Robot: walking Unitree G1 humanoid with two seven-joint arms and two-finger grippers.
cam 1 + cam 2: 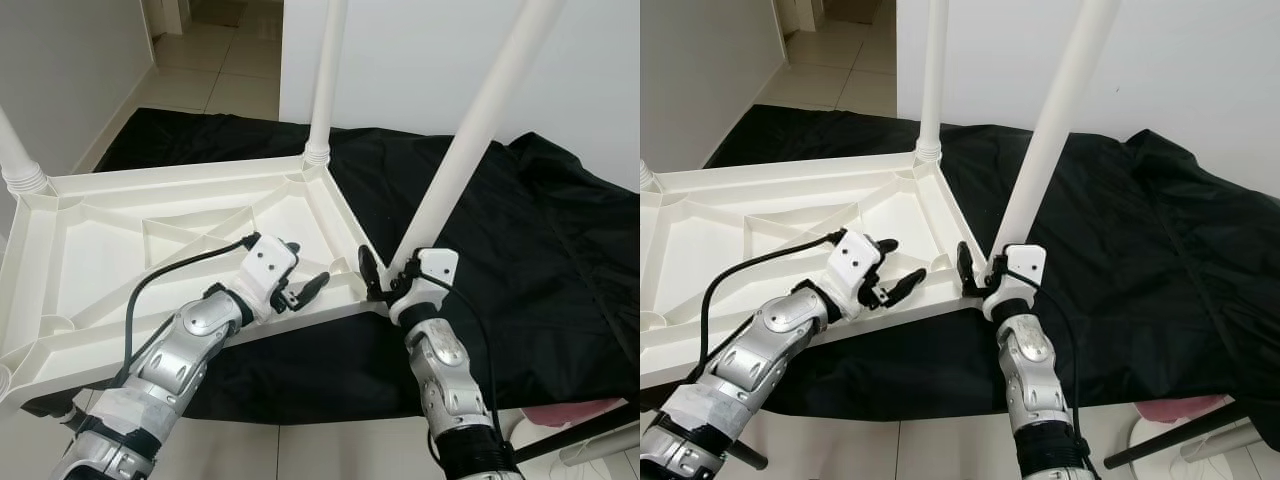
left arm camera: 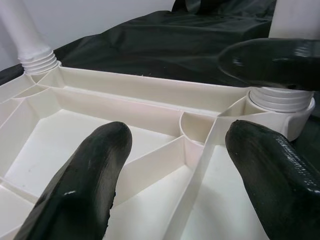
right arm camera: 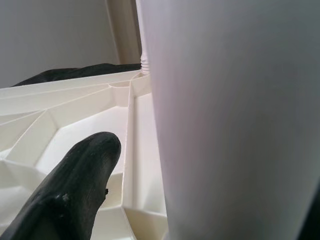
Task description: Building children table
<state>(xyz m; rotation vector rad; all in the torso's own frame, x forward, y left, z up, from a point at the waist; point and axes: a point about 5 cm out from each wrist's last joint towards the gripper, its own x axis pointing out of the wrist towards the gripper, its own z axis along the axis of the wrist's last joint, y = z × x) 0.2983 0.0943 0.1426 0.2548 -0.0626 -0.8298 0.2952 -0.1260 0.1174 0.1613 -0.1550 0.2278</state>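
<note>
White leg [image 1: 470, 140] within right gripper [image 1: 385, 275] (near corner)

white table [image 1: 180, 215] on a black cloth [image 1: 520, 240].
white legs [image 1: 470, 130], pale beige floor tiles [image 1: 215, 60] beyond the cloth, black gripper fingers [image 2: 90, 175].

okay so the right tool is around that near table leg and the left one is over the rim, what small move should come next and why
Probably turn the near leg further into its corner socket with the right tool. That leg leans, while the far leg stands upright, so it looks not fully seated. The left tool, fingers open over the upturned tabletop, could press down on the rim to steady it.
</note>
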